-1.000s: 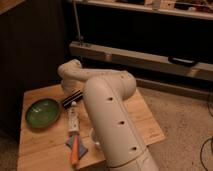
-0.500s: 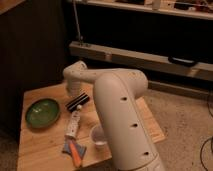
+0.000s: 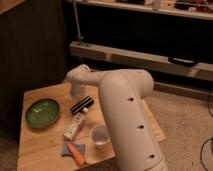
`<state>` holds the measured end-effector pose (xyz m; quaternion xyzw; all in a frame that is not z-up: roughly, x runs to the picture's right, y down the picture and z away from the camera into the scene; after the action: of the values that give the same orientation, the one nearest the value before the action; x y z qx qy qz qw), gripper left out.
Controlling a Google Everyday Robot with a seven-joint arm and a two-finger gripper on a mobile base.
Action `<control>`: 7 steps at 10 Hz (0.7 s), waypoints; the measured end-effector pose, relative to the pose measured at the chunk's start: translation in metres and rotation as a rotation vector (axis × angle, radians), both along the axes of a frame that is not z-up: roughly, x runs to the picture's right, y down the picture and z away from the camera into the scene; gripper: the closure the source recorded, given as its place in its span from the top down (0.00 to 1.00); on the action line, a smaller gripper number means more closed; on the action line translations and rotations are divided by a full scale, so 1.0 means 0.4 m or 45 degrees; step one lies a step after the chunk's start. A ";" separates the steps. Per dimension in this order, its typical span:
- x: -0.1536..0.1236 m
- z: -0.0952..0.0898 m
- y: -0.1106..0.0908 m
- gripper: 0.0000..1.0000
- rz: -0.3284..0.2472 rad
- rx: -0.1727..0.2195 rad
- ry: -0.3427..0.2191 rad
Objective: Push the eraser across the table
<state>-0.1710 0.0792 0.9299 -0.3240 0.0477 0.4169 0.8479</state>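
Observation:
The eraser, a small black oblong block with pale stripes, lies at a slant near the middle of the light wooden table. My gripper hangs from the white wrist at the far side of the table. It sits right at the eraser's upper left end, and I cannot tell whether they touch. The thick white arm comes in from the lower right and hides the table's right part.
A green bowl sits at the table's left. A white tube-shaped bottle lies just in front of the eraser. A pale cup stands near the front. An orange stick lies on a blue piece at the front edge. A dark shelf unit stands behind.
The eraser has shifted a little to the right and toward the front. The arm has swung right, uncovering the cup and more of the tabletop.

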 end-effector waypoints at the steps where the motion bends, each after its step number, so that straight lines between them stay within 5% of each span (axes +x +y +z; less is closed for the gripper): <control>1: 0.016 -0.004 0.002 0.00 0.001 0.003 0.008; 7: 0.148 -0.057 0.061 0.03 0.030 -0.034 0.052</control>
<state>-0.1119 0.1037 0.9069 -0.3274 0.0669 0.4329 0.8373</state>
